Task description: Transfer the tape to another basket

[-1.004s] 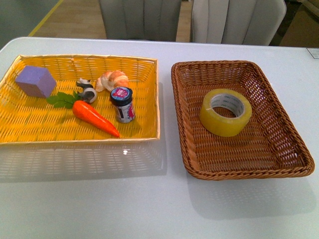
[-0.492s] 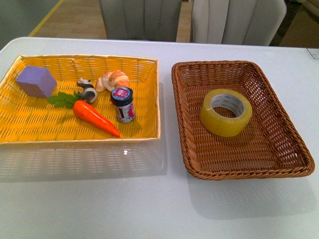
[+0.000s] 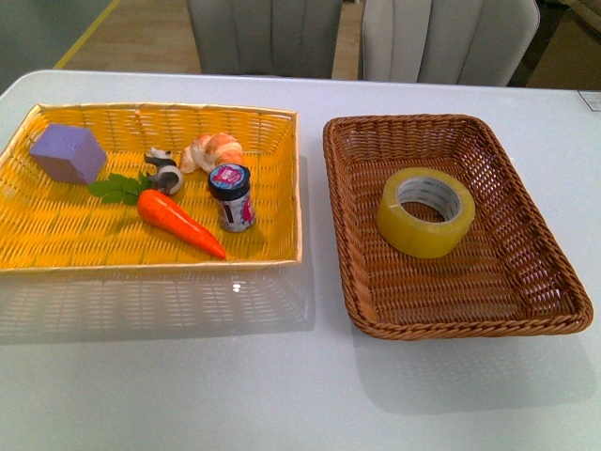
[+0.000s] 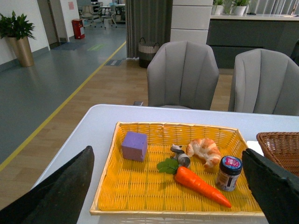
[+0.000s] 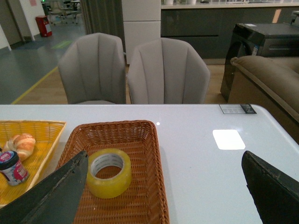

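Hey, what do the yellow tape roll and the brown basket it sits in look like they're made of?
The translucent yellow packing tape roll looks like glossy plastic film on a white printed core, probably cardboard. The dark brown woven basket shows wicker-style strands, natural or plastic unclear.

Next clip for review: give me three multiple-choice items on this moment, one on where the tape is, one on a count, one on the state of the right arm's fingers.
1. Where does the tape lie?
A. in the brown basket
B. in the yellow basket
C. on the bare table

2. How many things lie in the yellow basket?
A. three
B. five
C. seven

3. How do the right gripper's fingers stand?
A. shut on the tape
B. spread wide, holding nothing
C. shut on the jar

Answers:
1. A, the roll lies flat on the brown weave.
2. B: block, ring toy, croissant, jar, carrot.
3. B, the right wrist view shows both fingers far apart, above the table, with the tape untouched between them.
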